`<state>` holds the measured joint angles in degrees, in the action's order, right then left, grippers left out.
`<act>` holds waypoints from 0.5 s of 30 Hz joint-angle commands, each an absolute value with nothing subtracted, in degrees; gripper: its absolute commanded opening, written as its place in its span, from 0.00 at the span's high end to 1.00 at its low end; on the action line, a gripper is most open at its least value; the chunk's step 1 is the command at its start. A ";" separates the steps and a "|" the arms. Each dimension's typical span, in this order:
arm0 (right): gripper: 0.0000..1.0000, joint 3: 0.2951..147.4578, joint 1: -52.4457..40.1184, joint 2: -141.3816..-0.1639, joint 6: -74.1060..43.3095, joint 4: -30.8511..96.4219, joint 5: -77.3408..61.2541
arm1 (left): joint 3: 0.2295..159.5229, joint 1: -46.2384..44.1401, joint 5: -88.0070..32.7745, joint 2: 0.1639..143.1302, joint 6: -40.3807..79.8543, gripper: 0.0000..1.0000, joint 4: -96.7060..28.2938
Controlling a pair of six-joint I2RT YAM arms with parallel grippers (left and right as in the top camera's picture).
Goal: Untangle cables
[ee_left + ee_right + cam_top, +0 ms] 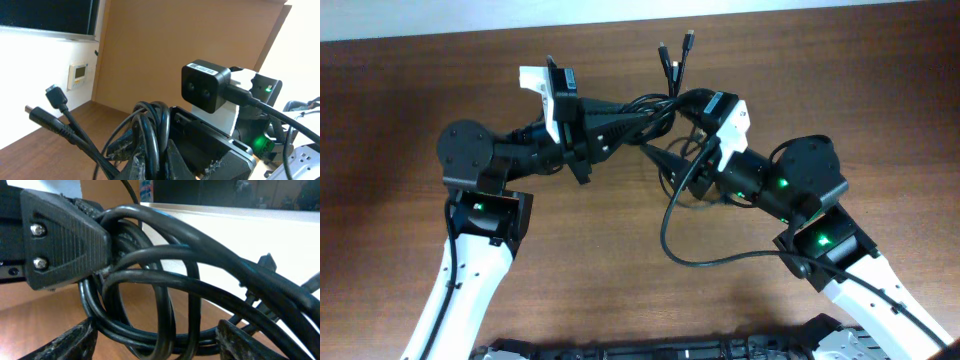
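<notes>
Cables (645, 105) bunched over brown wooden table (400, 80) (white wall (30, 50) behind)

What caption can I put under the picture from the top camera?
Left gripper and right gripper meet at a tangle of black cables over a brown table.

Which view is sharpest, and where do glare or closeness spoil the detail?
Overhead: evenly lit and sharp, cables distinct against the table. Left wrist: the bright wall washes out, leaving the plugs dark. Right wrist: cables fill the frame, background soft and overexposed.
</notes>
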<state>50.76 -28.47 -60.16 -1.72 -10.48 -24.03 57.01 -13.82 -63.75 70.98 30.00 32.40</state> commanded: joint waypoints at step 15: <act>0.96 51.22 -22.79 -59.44 -8.03 -10.07 -23.38 | 57.84 -11.84 -62.96 70.39 28.62 0.01 26.61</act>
